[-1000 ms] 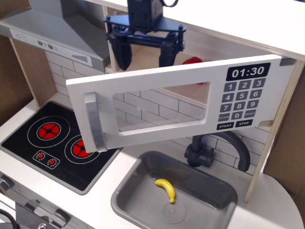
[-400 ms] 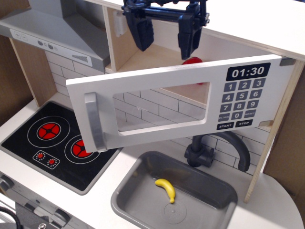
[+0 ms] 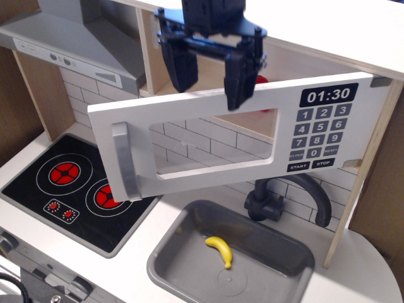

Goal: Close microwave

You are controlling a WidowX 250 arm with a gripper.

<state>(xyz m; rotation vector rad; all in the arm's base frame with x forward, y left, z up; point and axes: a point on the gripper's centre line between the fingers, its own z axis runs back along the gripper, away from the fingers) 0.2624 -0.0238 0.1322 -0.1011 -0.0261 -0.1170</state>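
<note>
The microwave's wide white door [image 3: 189, 117] stands swung open toward me, hinged at the right. Its grey bar handle [image 3: 124, 161] is at the left end, and the clear window [image 3: 214, 142] shows the tiled wall behind. The black clock [image 3: 328, 95] reads 01:30 above the grey keypad [image 3: 319, 136]. My gripper [image 3: 209, 95] hangs from above, open and empty, at the door's top edge. One finger [image 3: 237, 82] overlaps the front of the edge and the other [image 3: 183, 69] is behind it. A red object [image 3: 260, 80] sits inside the microwave cavity, mostly hidden.
A grey slanted range hood [image 3: 69, 38] is at the upper left. A black stove [image 3: 76, 183] with red burners lies below it. A grey sink [image 3: 183, 262] holds a yellow banana [image 3: 219, 249]. A dark faucet [image 3: 284, 202] stands behind the sink.
The gripper rose and shifted right, then came back down and forward onto the door's top edge. The door has not moved.
</note>
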